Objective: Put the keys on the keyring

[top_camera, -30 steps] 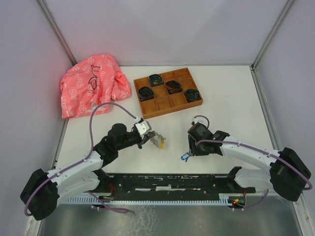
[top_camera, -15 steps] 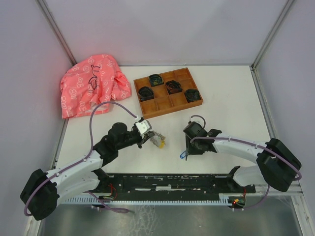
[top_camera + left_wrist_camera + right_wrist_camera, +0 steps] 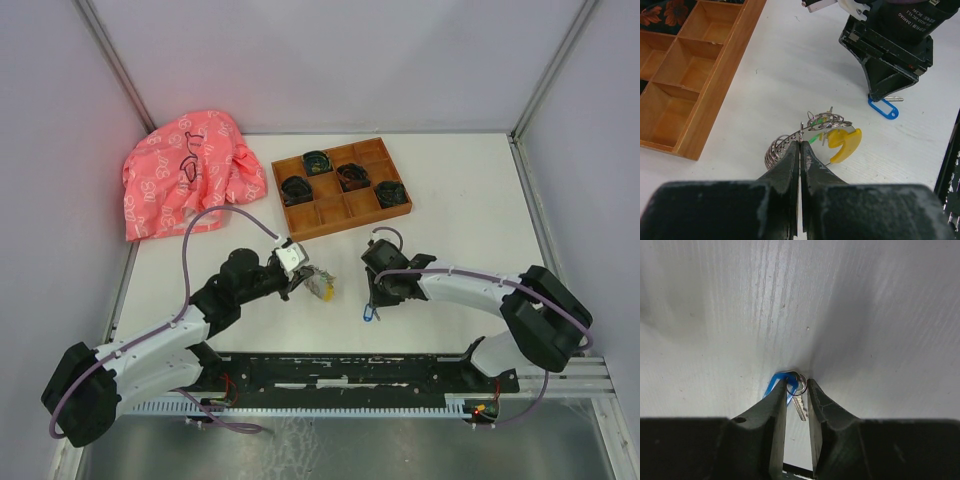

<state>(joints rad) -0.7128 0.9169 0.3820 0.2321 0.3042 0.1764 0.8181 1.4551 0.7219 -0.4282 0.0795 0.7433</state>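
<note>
The keyring (image 3: 320,284) is a grey wire loop with a green tag and a yellow tag (image 3: 844,143), held above the white table. My left gripper (image 3: 801,142) is shut on the ring's wire next to its coiled part; it also shows in the top view (image 3: 300,279). The blue-headed key (image 3: 785,385) lies on the table to the right of the ring, also seen in the top view (image 3: 368,313) and the left wrist view (image 3: 884,108). My right gripper (image 3: 797,383) points down with its tips closing around the key's head and small ring. The black-headed key is out of view.
A wooden tray (image 3: 340,226) with dark coiled bundles stands behind the grippers; its near corner shows in the left wrist view (image 3: 715,100). A pink cloth (image 3: 185,170) lies at the back left. The black rail runs along the table's near edge.
My right gripper has slid left toward the keyring, and the blue key has moved left with it. The left gripper and the keyring have stayed still.
</note>
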